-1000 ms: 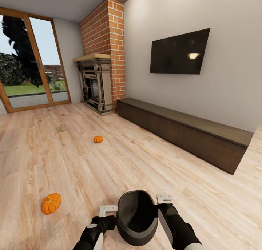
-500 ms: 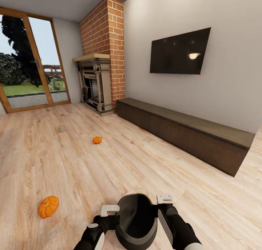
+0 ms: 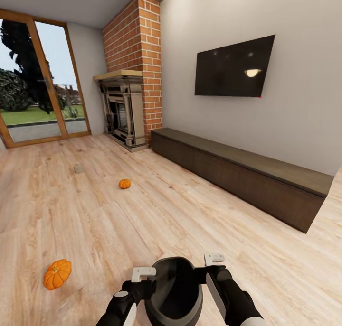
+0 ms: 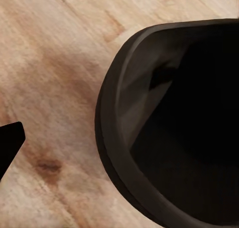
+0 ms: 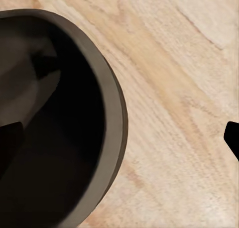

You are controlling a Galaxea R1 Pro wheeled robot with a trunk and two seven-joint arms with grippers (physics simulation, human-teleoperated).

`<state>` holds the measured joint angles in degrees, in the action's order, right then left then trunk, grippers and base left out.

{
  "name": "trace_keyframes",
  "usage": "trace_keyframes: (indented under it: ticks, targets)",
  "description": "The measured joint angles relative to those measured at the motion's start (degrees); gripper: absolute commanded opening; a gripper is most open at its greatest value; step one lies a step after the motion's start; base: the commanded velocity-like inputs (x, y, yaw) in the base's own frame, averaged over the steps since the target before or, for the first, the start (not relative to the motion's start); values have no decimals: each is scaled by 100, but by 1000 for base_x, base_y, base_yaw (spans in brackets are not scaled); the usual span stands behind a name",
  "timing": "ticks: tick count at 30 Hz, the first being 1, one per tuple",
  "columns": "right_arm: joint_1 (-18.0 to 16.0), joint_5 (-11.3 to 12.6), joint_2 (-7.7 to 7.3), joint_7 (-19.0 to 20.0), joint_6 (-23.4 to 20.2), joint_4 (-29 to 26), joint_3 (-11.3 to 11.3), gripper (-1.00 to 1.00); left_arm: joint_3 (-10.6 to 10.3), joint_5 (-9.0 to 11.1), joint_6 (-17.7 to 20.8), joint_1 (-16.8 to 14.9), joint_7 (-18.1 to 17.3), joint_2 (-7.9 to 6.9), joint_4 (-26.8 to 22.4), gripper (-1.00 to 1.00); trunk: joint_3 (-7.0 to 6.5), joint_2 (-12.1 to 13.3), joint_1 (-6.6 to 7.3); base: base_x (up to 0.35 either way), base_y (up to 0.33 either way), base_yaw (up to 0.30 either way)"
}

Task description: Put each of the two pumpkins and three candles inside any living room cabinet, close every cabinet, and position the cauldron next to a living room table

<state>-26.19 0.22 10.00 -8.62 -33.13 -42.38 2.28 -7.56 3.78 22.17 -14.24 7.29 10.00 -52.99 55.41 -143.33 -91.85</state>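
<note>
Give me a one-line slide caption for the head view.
The cauldron stands between both arms on the wood floor; two pumpkins and a candle lie ahead, cabinet at right.

- Both forearms are glossy black, rounded shells, seen at 6 o'clock in the head view.
- The left arm ends in a black wrist with a pale grey round cap on its joint — white casing shows just below it.
- Left hand point(image 3: 142, 272): a white, flat bracket-like piece with dark slots.
- Right hand point(image 3: 214, 258): the same white piece with small dark recesses, above a long grey panel on the black forearm.
- In the wrist views, fingertips point(image 4: 9, 144) show as plain black wedges.
</note>
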Motion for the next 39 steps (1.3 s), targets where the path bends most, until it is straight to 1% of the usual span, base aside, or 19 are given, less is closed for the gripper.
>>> trace_keyframes:
  ticks: [1,5,15,21,23,25,27,30,39]
  targets:
    - [0,-1,0,0,-6,9,0,100,0,0,-1,0,0,0,1,100,0,0,0,6,-5,0]
    - [0,0,0,1,-36,123,46,100,1,0,-2,0,0,0,3,100,88,-5,-11,2,-2,0]
    - [0,-3,0,1,-44,167,91,100,0,0,-7,0,0,0,14,100,309,-18,-36,0,0,0]
    - [0,-3,0,7,3,168,193,100,0,23,-18,0,0,0,24,100,442,-26,-52,0,0,0]
    - [0,0,0,9,27,169,216,100,0,93,-21,0,-5,0,28,100,487,-29,-57,0,0,0]
    - [0,2,0,9,75,169,222,100,0,121,-25,0,-7,0,28,100,531,-32,-62,0,0,0]
    - [0,7,0,9,213,173,226,100,0,138,-27,0,-8,0,31,100,575,-34,-67,0,0,0]
    - [0,12,0,10,311,192,228,100,0,146,-27,0,-9,0,29,100,642,-38,-75,0,0,0]
    - [0,14,0,10,359,203,228,100,-3,156,-25,0,-5,0,29,100,643,-39,-75,16,0,0]
